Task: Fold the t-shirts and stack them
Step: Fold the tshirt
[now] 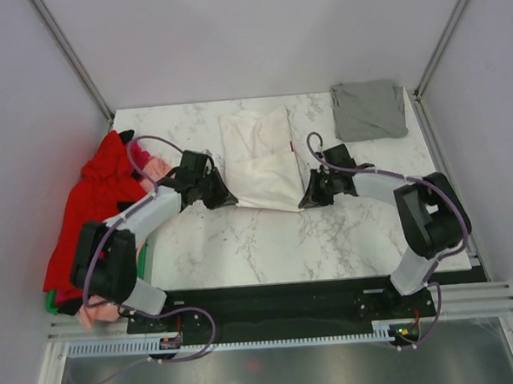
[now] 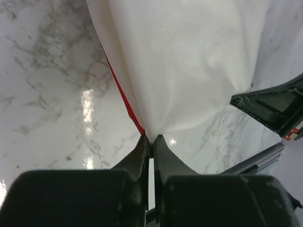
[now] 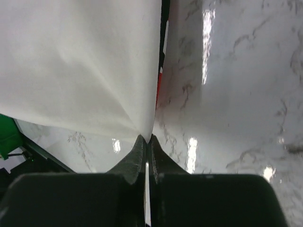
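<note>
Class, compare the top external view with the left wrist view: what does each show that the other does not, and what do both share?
Only the top external view shows the folded grey cloth t-shirt at the far right corner and the heap of red and pink shirts at the left edge. Only the left wrist view shows the left pincer shut on a gathered corner of cloth, with a thin red edge beside it. Both show the large white cloth t-shirt, the marble table and both pincers.

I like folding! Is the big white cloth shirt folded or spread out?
Partly folded: the big white cloth shirt lies as a narrow layered strip, left gripper and right gripper pinching its near corners.
</note>
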Controlling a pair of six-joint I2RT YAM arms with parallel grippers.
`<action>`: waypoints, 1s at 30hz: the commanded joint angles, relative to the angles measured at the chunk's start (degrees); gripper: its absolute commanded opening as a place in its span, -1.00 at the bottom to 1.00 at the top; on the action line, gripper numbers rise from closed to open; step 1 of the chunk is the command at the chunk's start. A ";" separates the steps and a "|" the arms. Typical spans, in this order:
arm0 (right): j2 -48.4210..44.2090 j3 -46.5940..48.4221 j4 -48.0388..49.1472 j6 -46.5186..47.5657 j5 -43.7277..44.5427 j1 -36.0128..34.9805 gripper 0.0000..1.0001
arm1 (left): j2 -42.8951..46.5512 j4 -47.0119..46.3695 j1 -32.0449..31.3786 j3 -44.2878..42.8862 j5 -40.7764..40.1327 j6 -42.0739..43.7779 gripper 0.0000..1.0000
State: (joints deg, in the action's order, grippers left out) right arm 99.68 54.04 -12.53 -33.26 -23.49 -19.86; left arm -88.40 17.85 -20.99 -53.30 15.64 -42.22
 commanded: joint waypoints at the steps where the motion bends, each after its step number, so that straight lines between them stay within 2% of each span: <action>1: -9.39 -2.62 -3.62 -0.93 -0.07 0.26 -1.00 | 11.46 5.70 -3.86 1.87 -1.48 -1.99 -0.96; 6: -27.58 -8.86 -10.56 -3.82 2.56 -0.35 -1.00 | 22.55 11.85 -9.49 5.13 -2.63 -6.38 -0.96; 10: -41.36 -11.67 -20.41 -7.34 4.93 -2.72 -1.00 | 31.52 19.21 -14.68 6.19 -4.12 -10.69 -0.96; 14: -47.29 -8.01 -29.72 -11.82 11.60 -8.69 -1.00 | 39.78 24.94 -15.66 3.21 -6.14 -13.41 -0.96; 18: -45.81 -0.62 -33.33 -11.49 14.43 -9.85 -1.00 | 38.93 27.86 -15.57 -0.13 -9.13 -12.10 -0.96; 23: -37.38 8.52 -34.84 -7.45 19.44 -9.94 -1.00 | 33.48 27.95 -15.31 -3.38 -11.33 -11.31 -0.96; 26: -32.81 13.36 -35.01 -5.43 21.54 -9.76 -1.00 | 30.49 27.95 -13.90 -6.81 -12.56 -9.74 -0.96; 30: -26.92 19.95 -35.45 -2.79 22.61 -8.98 -1.00 | 26.10 28.03 -8.91 -12.60 -11.78 -6.92 -0.96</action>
State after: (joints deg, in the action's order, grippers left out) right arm 70.74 68.79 -46.85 -39.46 -5.39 -29.80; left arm -60.93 45.34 -33.58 -60.53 6.11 -52.18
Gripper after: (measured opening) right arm 0.011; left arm 0.045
